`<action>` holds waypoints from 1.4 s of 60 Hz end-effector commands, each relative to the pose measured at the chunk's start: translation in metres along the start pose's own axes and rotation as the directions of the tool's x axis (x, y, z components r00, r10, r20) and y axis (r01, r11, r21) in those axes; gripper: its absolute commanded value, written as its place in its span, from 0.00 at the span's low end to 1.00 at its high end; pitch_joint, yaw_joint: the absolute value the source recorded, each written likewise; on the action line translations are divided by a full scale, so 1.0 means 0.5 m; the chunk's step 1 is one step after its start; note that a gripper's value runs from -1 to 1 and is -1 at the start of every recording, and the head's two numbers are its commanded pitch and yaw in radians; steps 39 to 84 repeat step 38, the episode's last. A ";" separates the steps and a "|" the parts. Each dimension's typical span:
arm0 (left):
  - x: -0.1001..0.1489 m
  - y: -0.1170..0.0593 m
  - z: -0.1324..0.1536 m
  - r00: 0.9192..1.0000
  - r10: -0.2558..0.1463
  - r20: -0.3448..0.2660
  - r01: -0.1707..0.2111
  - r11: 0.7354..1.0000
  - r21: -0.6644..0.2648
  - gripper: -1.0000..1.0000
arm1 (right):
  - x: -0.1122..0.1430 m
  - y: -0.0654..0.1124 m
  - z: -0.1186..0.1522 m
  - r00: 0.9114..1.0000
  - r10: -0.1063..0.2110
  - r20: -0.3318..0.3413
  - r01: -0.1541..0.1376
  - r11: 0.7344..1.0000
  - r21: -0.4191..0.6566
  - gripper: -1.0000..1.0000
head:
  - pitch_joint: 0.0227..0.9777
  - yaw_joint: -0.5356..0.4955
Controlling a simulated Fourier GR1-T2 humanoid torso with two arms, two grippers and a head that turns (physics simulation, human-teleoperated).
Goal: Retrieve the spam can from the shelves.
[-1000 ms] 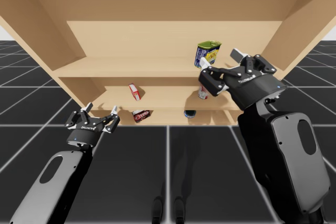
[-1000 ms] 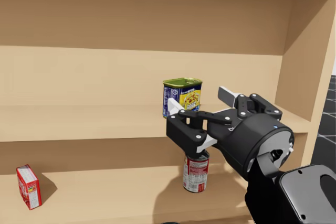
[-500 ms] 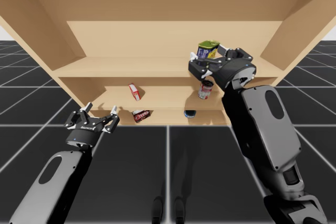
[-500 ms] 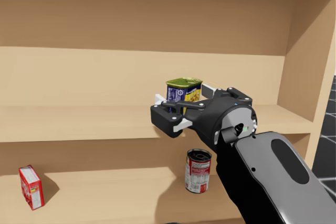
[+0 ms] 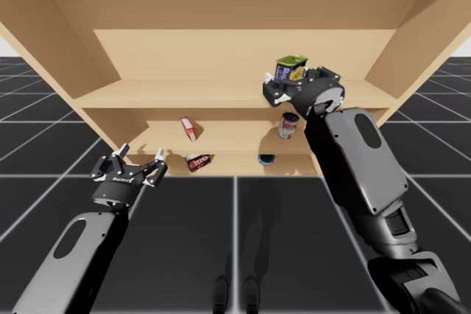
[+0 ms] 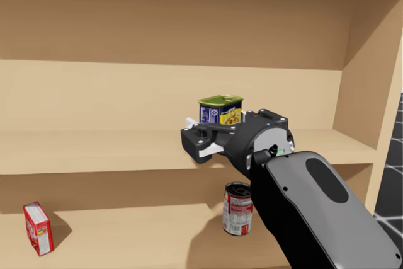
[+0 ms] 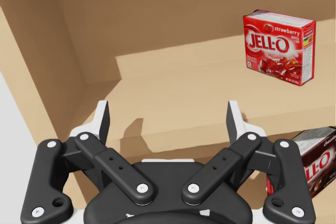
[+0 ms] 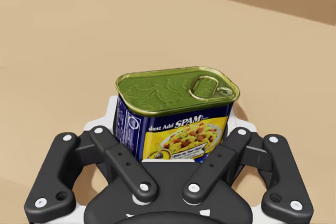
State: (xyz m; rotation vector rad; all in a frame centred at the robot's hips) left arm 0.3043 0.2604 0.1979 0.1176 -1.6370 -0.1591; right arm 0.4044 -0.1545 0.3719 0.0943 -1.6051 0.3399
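right hand (image 8: 174,115) astride spam can (image 8: 173,93) | upright, lid up | label facing hand

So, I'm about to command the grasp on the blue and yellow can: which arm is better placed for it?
Right. My right gripper is at the blue and yellow can on the upper shelf; my left gripper hangs open by the lower shelves, facing a red box.

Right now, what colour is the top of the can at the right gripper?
Olive green lid with a pull ring, clearest in the right wrist view.
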 end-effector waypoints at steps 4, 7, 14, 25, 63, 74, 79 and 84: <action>0.000 0.001 0.000 1.000 0.000 0.001 0.000 1.000 0.000 0.00 | -0.014 -0.014 0.004 1.000 0.021 -0.003 -0.021 0.999 -0.031 1.00 | 0.25 0.35; 0.000 0.001 0.000 1.000 0.001 0.001 -0.001 1.000 0.000 0.00 | -0.015 -0.020 0.014 1.000 0.015 -0.007 -0.015 0.999 -0.028 1.00 | 0.25 0.35; 0.000 0.001 -0.001 1.000 0.000 0.000 0.000 1.000 0.001 0.00 | -0.015 -0.029 0.047 1.000 0.030 0.007 -0.030 0.999 -0.032 1.00 | 0.25 0.35; -0.001 0.000 -0.001 1.000 -0.001 -0.001 0.001 1.000 0.001 0.00 | -0.011 -0.043 0.144 0.998 0.043 0.051 -0.041 0.999 -0.034 1.00 | 0.25 0.36; -0.002 -0.004 -0.001 1.000 -0.007 -0.006 0.007 1.000 -0.006 0.00 | -0.013 -0.052 0.254 0.991 0.082 0.109 -0.077 0.996 -0.055 1.00 | 0.26 0.36; -0.002 -0.004 -0.001 1.000 -0.007 -0.006 0.007 1.000 -0.006 0.00 | -0.013 -0.052 0.254 0.991 0.082 0.109 -0.077 0.996 -0.055 1.00 | 0.26 0.36; -0.002 -0.004 -0.001 1.000 -0.007 -0.006 0.007 1.000 -0.006 0.00 | -0.013 -0.052 0.254 0.991 0.082 0.109 -0.077 0.996 -0.055 1.00 | 0.26 0.36; -0.002 -0.004 -0.001 1.000 -0.007 -0.006 0.007 1.000 -0.006 0.00 | -0.013 -0.052 0.254 0.991 0.082 0.109 -0.077 0.996 -0.055 1.00 | 0.26 0.36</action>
